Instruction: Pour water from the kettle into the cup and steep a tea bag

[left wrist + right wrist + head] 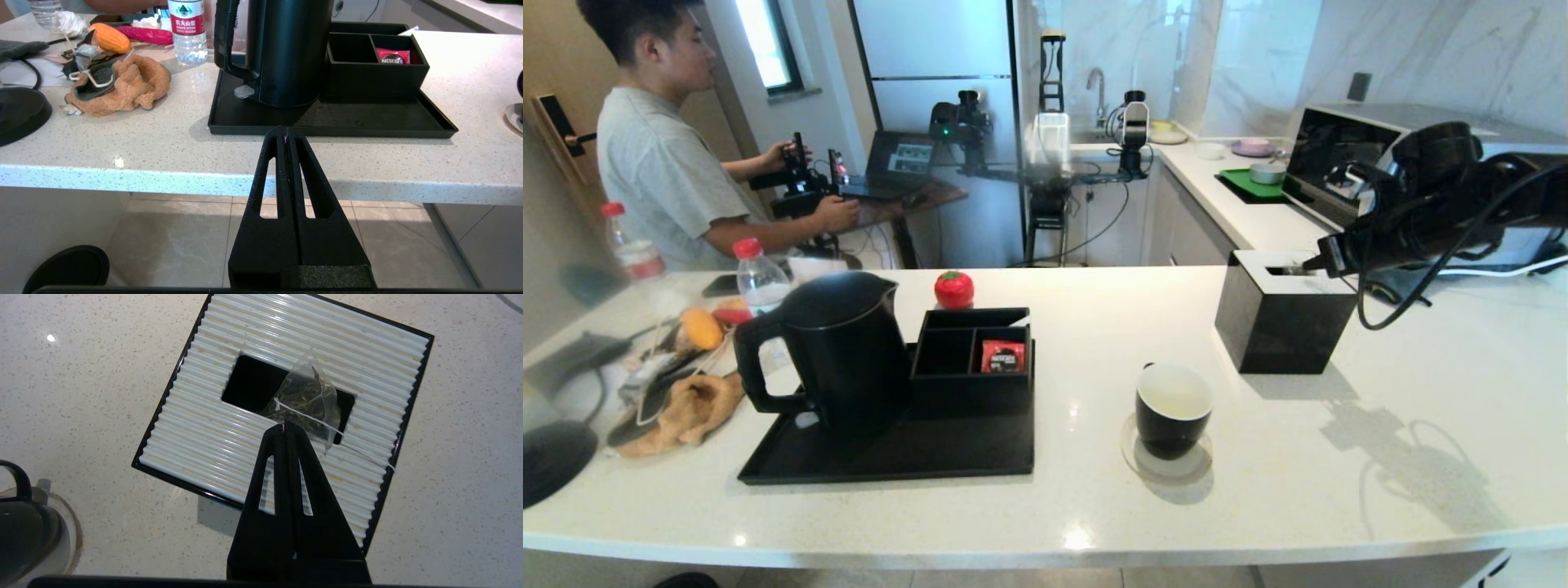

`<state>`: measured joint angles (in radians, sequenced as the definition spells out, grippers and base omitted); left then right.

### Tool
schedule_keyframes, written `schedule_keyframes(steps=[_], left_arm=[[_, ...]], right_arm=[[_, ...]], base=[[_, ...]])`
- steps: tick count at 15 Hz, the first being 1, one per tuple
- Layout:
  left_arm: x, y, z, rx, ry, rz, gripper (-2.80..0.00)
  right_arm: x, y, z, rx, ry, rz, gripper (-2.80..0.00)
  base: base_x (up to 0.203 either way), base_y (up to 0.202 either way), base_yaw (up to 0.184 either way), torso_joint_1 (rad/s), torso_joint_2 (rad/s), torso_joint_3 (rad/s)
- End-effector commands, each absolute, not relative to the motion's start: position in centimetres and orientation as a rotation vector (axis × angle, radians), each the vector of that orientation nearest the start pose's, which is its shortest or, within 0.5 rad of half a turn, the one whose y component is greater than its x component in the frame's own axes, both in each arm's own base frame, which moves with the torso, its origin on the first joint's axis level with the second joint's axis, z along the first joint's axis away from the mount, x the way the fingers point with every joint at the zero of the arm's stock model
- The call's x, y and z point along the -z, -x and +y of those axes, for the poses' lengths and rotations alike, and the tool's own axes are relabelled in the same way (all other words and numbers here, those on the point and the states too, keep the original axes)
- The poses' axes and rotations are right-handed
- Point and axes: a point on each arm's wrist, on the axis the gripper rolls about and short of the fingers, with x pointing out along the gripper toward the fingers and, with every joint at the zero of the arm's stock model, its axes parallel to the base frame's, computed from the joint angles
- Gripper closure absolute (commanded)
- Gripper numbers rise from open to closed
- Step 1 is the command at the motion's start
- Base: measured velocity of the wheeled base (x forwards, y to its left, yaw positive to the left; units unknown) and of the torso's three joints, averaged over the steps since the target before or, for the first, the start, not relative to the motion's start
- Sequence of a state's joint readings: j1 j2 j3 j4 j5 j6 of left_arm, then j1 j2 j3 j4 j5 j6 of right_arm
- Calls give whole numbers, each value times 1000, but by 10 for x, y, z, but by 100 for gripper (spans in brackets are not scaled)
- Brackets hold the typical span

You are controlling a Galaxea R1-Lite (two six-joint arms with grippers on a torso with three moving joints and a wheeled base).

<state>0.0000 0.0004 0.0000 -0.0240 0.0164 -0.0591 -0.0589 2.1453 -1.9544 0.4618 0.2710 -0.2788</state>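
My right gripper (284,425) is hovering, fingers pressed together, above the tea bag (304,403), a translucent pyramid lying on the ribbed white top of the black box (229,428). My left gripper (287,131), also closed, is waiting off the speckled stone counter (1339,490). Matte kettle (845,351) is standing on the tray (890,461); glossy cup (1173,408) is sitting nearby.
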Motion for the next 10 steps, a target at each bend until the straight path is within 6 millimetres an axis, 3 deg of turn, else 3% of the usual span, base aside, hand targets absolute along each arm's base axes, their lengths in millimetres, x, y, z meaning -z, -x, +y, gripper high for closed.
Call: schedule_keyframes(steps=[1, 10], left_arm=[[-78, 23, 0, -16, 60, -25, 0], [-78, 23, 0, -16, 60, -26, 0]], right_arm=[[-220, -436, -19, -299, 158, 632, 0], [-217, -444, -19, -297, 165, 595, 0]], base=[[0, 0, 0, 0, 0, 0], [0, 0, 0, 0, 0, 0]])
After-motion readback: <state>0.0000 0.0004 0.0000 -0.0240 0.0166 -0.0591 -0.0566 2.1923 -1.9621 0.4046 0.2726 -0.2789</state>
